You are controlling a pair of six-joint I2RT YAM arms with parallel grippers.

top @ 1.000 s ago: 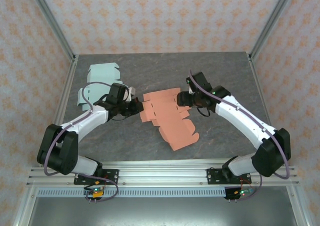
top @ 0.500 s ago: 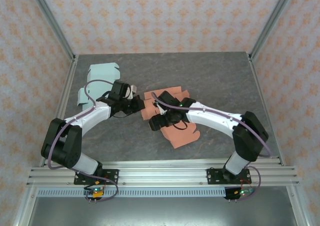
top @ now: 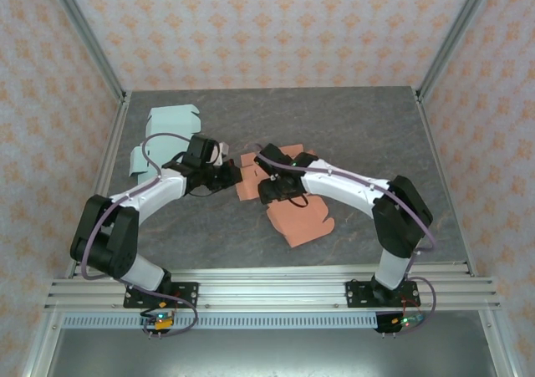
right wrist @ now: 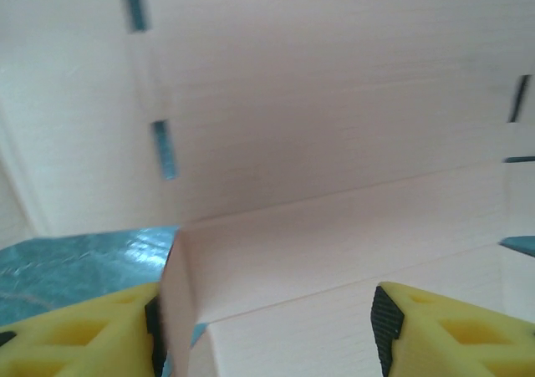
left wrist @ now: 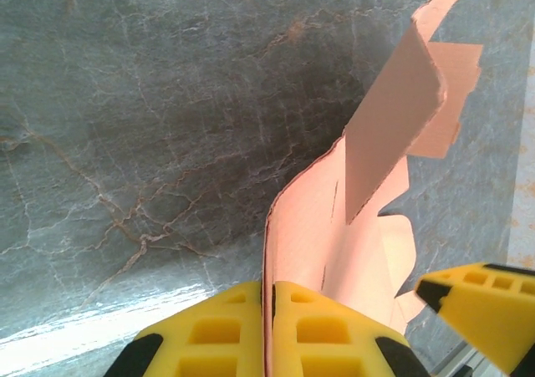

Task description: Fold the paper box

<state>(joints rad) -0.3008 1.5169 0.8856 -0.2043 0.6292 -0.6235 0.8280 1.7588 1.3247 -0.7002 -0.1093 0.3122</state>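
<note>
Grey marbled stone bench [top: 368,126], walled round with patterned paper, carries a salmon-pink die-cut cardboard box blank [top: 303,225]. The blank lies between the two sets of jaws, and its free end runs off past the right jaws toward the arm bases. A pale mint-green cardboard blank [top: 171,128] lies well behind the left jaws, apart from the work.

The left arm [top: 155,195] has its jaws clenched on the pink blank. From its wrist, the yellow pads [left wrist: 209,339] meet with only the sheet's thin edge between them, and beyond them a flap [left wrist: 401,118] stands bent upward. The right arm [top: 351,189] reaches over the blank. Its jaws stand spread, the pads [right wrist: 451,335] on either side of a crease in the board, and I can make out no clamp there.

The risks, as I judge them:
- The left hold is a bite on a bare edge, so a sideways shove from the right jaws could drag the sheet out of it.
- Pressing off the scored line would put a false crease in the panel, or tear it at a slit.
- The raised flap may spring flat once let go.
- The two sets of jaws work close together and could knock each other.
</note>
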